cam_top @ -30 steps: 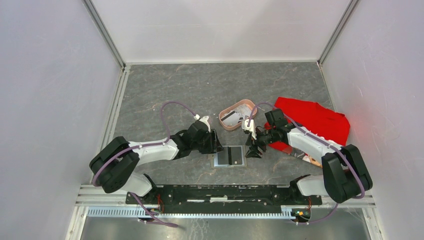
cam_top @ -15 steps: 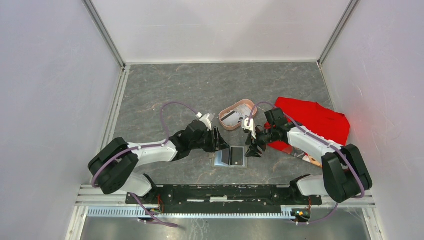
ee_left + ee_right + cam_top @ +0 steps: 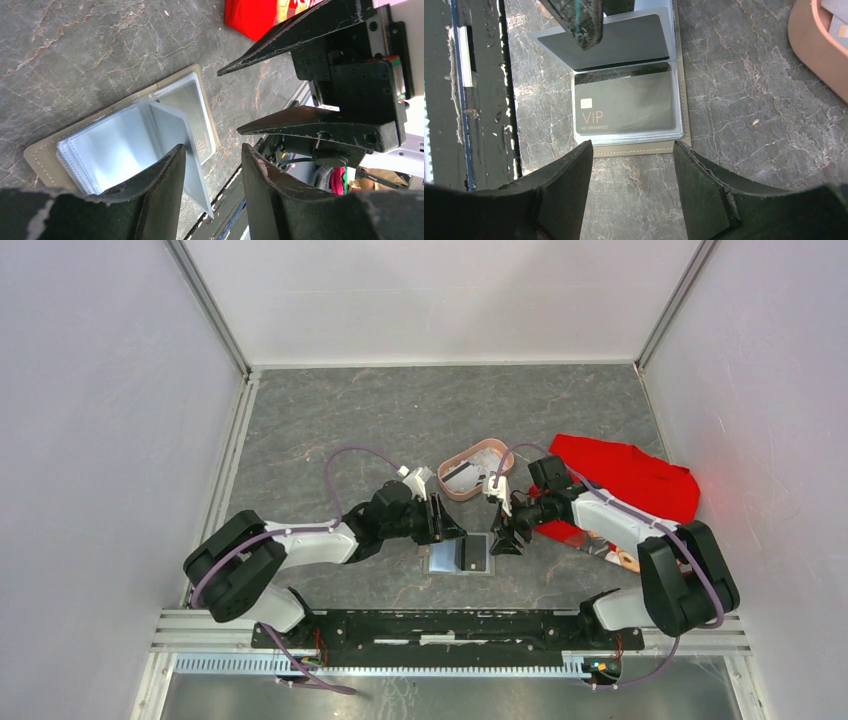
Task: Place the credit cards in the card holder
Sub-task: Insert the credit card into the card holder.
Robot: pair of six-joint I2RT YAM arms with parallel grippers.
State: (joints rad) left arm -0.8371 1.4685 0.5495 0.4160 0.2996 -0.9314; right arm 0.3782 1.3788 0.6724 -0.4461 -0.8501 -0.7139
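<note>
The card holder (image 3: 460, 553) is found lying open on the bench (image 3: 400, 420), near centre, between both hands. Its clear pockets are judged slippery. A thin, stiff card (image 3: 624, 107) marked "VIP" is seated in one. Edge grips are advised. The left hand (image 3: 212, 150) is part-spread astride a raised leaf (image 3: 175, 135); the right hand (image 3: 633, 147) is held wide, empty.

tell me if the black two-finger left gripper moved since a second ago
Yes. The left gripper has shifted right, from beside the open olive-grey card holder to over its left panel. The holder itself has not moved.
</note>
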